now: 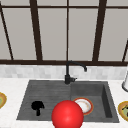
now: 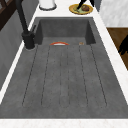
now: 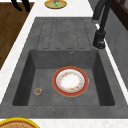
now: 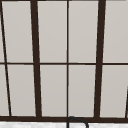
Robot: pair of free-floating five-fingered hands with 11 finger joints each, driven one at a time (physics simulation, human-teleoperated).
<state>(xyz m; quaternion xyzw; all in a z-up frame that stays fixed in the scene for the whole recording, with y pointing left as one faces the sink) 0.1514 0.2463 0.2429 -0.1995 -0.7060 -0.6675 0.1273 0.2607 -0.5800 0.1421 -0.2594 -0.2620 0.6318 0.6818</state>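
The left hand point(image 1: 37, 106) hovers, its grip impossible to tell; at its 3 o'clock the plate point(image 3: 70, 81) in the sink point(image 3: 25, 75) looks stiff, breakable, best taken by its rim

I see a dark-framed window point(image 1: 67, 30) above a pale tiled wall point(image 1: 37, 72), white tabletop point(image 3: 75, 10), wooden floor point(image 3: 10, 30).

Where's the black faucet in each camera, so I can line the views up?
Front view: faucet at centre, behind the sink.
Left side view: faucet at upper left.
Right side view: faucet at upper right.
Upper view: faucet arch at the bottom edge.
Shared landmark: the dark window frame behind it.
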